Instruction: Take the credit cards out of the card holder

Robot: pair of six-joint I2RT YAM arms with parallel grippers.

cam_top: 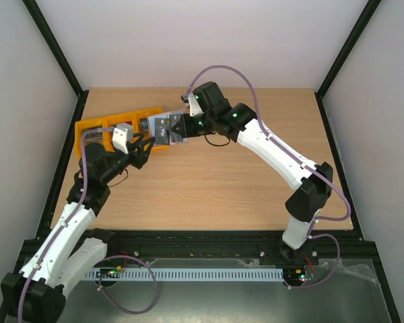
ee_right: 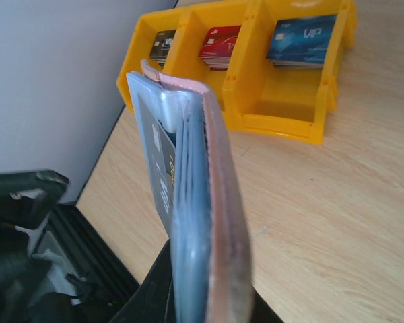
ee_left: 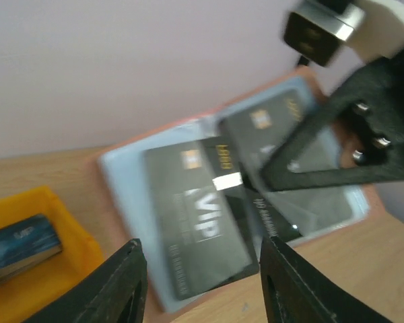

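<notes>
Just beside the tray (cam_top: 94, 128), the holder (cam_top: 163, 128) is held on edge above the counter (cam_top: 209, 182), clamped at one side by the right fingers (ee_left: 310, 158). It is open, with its pale blue face turned towards the left fingers (ee_left: 118, 286), which are spread wide close in front of it and grip nothing. Three dark grey cards (ee_left: 195, 208) lie askew on that face, two of them overlapping. The tray's three compartments hold dark, red and blue stacks.
</notes>
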